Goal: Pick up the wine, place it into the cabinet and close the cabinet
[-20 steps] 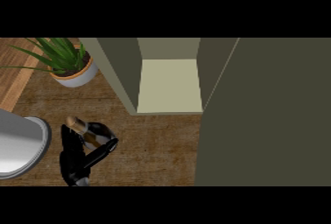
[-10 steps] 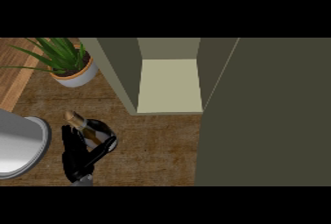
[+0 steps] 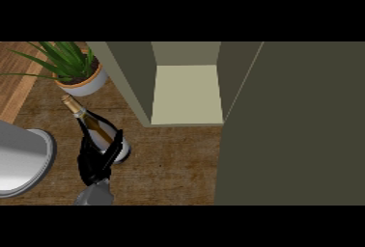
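Left hand curled round the wine, seemingly lifted. We judged: keep it upright, carry toward the open cabinet shelf.

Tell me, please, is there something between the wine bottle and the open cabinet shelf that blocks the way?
Nothing visible does. The wine bottle, held in the left hand, stands left of the open cabinet; only bare counter lies between. The potted plant is off to the side.

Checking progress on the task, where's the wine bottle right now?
Left in the head view: the wine bottle is in the left hand, below the potted plant, outside the cabinet.
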Controlling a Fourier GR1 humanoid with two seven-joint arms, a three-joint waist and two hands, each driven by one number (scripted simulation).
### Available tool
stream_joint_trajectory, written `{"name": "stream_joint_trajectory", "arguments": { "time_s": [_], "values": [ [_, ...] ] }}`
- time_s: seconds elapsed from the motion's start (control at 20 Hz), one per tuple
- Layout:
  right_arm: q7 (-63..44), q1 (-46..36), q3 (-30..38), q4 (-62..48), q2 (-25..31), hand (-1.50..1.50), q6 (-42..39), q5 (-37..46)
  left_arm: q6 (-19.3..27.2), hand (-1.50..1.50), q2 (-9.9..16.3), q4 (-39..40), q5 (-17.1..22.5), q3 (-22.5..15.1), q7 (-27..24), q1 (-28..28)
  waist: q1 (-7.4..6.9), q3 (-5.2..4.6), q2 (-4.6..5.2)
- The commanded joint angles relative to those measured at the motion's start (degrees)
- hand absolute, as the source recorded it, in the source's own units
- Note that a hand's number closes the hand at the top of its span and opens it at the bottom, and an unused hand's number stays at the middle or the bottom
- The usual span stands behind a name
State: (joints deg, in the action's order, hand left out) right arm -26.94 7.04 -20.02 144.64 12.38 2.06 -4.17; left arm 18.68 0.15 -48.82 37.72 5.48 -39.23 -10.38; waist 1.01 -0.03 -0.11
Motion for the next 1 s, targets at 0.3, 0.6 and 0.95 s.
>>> {"name": "stream_joint_trajectory", "arguments": {
  "time_s": [0.3, 0.6, 0.95],
  "values": [
    [-2.2, 3.3, 6.7, 11.2, 2.2, -1.5, -3.0, -9.5, 5.7, 1.5, -0.1, 2.4, 0.0, -3.7, -5.1, -2.9, -0.3, 0.07, -0.01],
    [-2.6, 3.6, 1.1, 10.5, -0.2, -1.5, -0.8, -3.9, -7.0, 1.5, 3.2, 0.3, -5.3, -8.2, -4.1, 0.2, -0.24, 0.03, -0.31],
    [1.1, 5.9, 0.4, 8.9, -0.5, -1.5, -1.6, -2.9, -23.7, 1.5, 9.3, -11.5, -6.3, -14.2, -5.2, 11.2, -0.86, 0.1, -0.4]
  ]
}}
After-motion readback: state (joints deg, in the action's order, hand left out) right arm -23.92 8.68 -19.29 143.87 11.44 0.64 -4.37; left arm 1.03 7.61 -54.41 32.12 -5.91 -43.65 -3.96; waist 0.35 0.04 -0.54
